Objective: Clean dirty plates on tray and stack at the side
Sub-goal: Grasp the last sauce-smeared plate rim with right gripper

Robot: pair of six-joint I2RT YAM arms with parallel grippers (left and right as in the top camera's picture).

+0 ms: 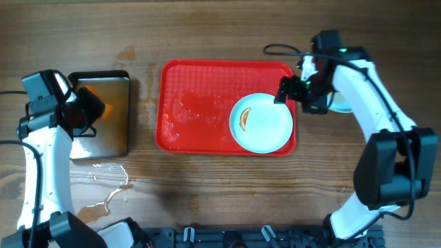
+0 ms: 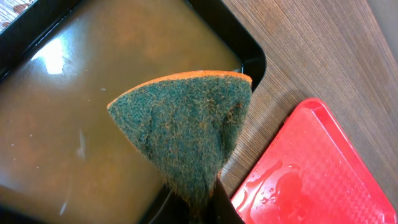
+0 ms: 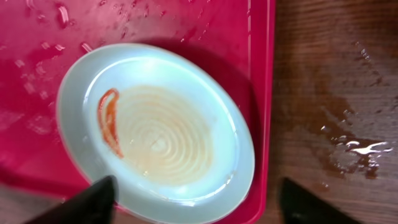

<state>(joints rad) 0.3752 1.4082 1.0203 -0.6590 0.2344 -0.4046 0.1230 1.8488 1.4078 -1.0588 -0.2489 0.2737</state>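
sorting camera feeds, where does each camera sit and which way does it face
Overhead: above the table, facing straight down on tray, plate, pan; left arm, right arm show.
Left wrist: on left arm, facing down at the sponge in its jaws, above the pan.
Right wrist: on right arm, facing down at the plate; open jaws at bottom edge.
Shared: tray in all three.

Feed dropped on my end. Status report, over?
Left end effector shut on sponge, over pan. Right end effector open at smeared plate on tray. Nothing blocking plate.
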